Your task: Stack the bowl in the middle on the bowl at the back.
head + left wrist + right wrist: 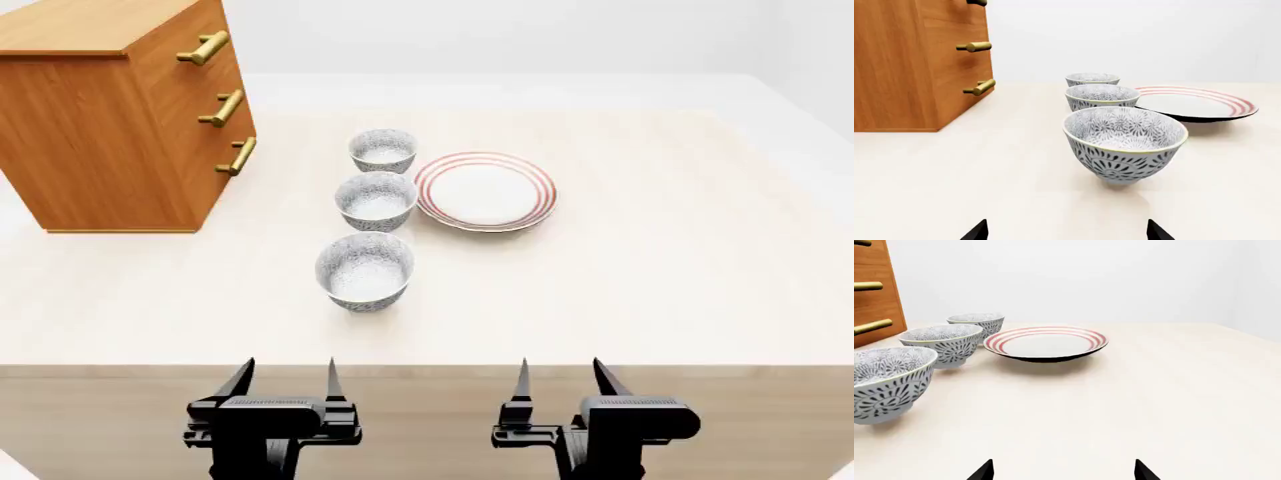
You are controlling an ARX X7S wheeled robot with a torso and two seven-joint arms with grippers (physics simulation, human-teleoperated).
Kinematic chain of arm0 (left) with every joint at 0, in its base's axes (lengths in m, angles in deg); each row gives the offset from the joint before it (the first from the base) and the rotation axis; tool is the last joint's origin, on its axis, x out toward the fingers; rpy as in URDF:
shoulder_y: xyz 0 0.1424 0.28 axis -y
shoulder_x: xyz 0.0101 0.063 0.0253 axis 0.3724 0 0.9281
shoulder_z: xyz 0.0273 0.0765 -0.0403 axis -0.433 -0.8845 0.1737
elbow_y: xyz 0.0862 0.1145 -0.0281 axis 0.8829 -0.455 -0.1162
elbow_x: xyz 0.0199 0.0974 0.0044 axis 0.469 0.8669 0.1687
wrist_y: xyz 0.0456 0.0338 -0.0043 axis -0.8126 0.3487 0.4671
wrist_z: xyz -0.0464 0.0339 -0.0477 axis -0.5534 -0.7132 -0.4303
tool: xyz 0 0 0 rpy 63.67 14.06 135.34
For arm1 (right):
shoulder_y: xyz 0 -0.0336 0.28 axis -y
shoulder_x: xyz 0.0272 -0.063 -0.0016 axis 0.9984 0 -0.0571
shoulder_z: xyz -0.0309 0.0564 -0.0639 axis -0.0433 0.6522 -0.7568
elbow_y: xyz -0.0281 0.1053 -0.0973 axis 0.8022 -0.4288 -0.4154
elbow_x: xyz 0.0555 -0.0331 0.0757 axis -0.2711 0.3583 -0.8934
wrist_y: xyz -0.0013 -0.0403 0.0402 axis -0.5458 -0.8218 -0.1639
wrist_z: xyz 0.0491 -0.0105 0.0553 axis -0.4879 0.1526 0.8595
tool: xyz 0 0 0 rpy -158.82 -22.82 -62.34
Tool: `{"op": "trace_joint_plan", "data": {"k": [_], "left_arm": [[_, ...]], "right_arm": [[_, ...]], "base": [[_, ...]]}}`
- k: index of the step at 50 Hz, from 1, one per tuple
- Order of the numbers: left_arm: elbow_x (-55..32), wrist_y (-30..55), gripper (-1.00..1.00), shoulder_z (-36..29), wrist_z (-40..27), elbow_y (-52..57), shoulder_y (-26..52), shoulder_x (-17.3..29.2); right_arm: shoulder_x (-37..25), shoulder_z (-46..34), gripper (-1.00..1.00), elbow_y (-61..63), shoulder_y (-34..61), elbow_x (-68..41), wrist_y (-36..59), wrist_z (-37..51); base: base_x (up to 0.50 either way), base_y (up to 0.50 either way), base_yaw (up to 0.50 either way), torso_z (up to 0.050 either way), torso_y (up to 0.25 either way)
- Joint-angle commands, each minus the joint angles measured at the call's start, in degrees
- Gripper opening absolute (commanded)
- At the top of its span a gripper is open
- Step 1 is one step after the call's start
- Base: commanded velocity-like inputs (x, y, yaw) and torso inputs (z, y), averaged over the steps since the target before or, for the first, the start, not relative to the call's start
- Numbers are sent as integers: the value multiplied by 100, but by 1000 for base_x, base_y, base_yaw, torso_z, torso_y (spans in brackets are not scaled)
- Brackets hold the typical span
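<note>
Three grey-speckled white bowls stand in a row running away from me on the pale table. The bowl in the middle sits upright between a near bowl and the bowl at the back. My left gripper is open at the table's front edge, short of the near bowl and holding nothing. My right gripper is open too, further right, with bare table ahead.
A flat white plate with red rings lies just right of the middle and back bowls. A wooden drawer cabinet with brass handles stands at the left, beside the bowls.
</note>
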Motion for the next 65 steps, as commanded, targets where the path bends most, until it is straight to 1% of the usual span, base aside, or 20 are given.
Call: {"op": "trace_joint_plan", "data": {"k": [1,15,20,22,29,34,41,46,51,55,61,65], "left_arm": [[-100,-5,100,-101,-101,1,1,90],[-383,38,100,-289,-392,10,28,285],[-482,227,100,-334,-393,255,115,378],[-563,468,100,-337,-369,502,158,438],[-954,1745,100,-304,-317,1627,367,690],[-1204,2547,100,-262,-325,2260,556,843],[-1599,3876,100,-166,-321,2984,1312,1130],[-1917,4729,100,-99,-265,3055,1973,1264],[-1970,4891,100,-273,-52,2983,2323,1472],[-2003,5042,100,-257,3,2738,2641,1554],[-2139,5547,100,-149,-28,2689,3187,1644],[-2390,6108,100,34,-30,2739,3513,1660]], "right_arm": [[-89,-114,100,1,-1,-89,3,112],[-303,-347,100,45,12,-269,72,401],[-351,-341,100,209,42,-386,231,469],[-392,-333,100,432,43,-404,391,513],[-557,-241,100,1636,182,-685,1469,598],[-657,-215,100,2171,353,-842,2099,653],[-841,-256,100,2629,925,-993,3125,704],[-1000,-261,100,2890,1356,-1080,3835,711],[-1074,-337,100,2797,1725,-1094,4105,689],[-1154,-399,100,2732,2119,-1141,4425,630],[-1280,-295,100,2859,2645,-1426,5148,473],[-1280,-127,100,2992,2997,-1654,5610,428]], "base": [[0,0,0,0,0],[0,0,0,0,0],[0,0,0,0,0],[0,0,0,0,0],[0,0,0,0,0],[0,0,0,0,0],[0,0,0,0,0],[0,0,0,0,0],[0,0,0,0,0],[0,0,0,0,0],[0,0,0,0,0],[0,0,0,0,0]]}}
